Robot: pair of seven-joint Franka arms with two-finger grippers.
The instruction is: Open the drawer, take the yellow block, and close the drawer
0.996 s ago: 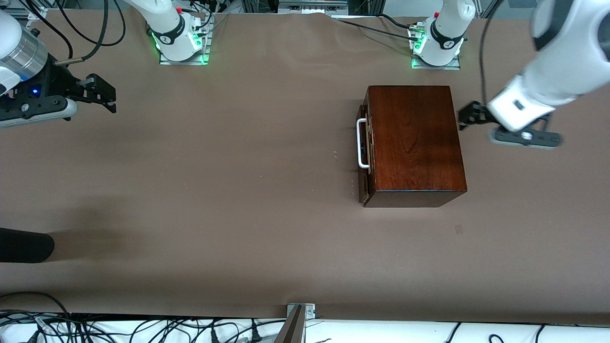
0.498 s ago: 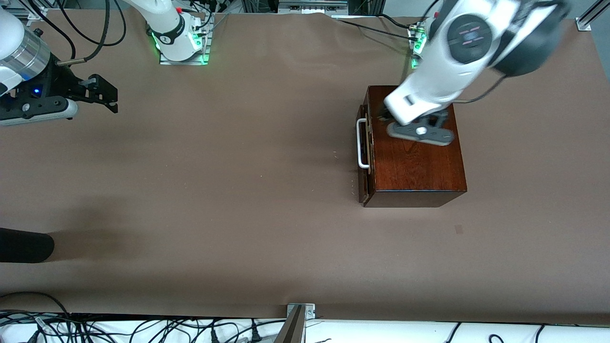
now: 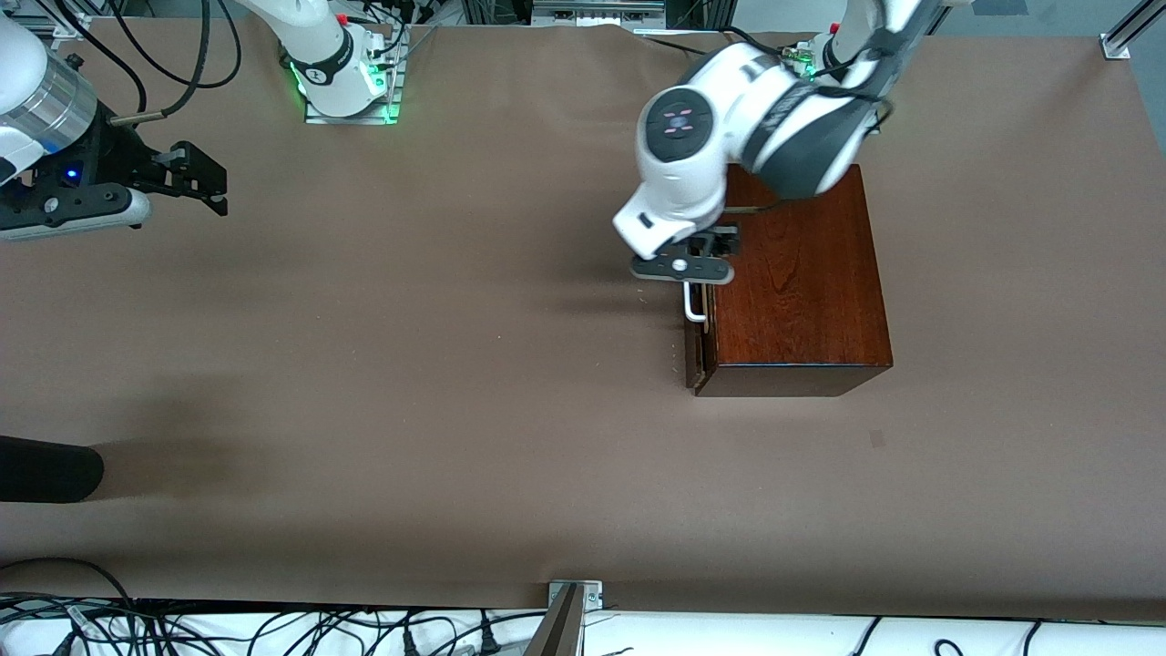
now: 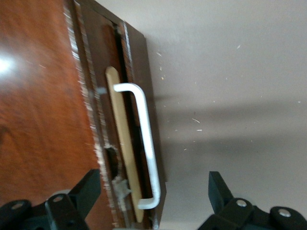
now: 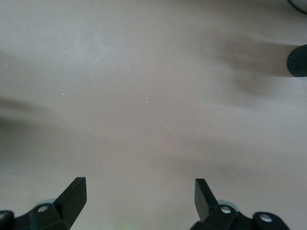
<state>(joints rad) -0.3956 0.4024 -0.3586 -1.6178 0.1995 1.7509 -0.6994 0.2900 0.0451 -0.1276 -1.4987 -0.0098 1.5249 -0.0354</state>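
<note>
The dark reddish-brown wooden box stands toward the left arm's end of the table. Its drawer faces the right arm's end and is nearly shut. A narrow pale strip shows beside the dark front. The white bar handle also shows in the left wrist view. My left gripper hangs over the handle, open and empty, one finger over the box top, the other over the table. My right gripper is open and empty, waiting over bare table. The yellow block is hidden.
A black cylindrical object lies at the table's edge at the right arm's end, nearer the front camera, and shows in the right wrist view. The arm bases stand along the farther edge. Cables lie below the near edge.
My left arm has swung from past the box's closed end, across the box top, to over the drawer handle. The right arm has barely moved. The drawer has not moved.
</note>
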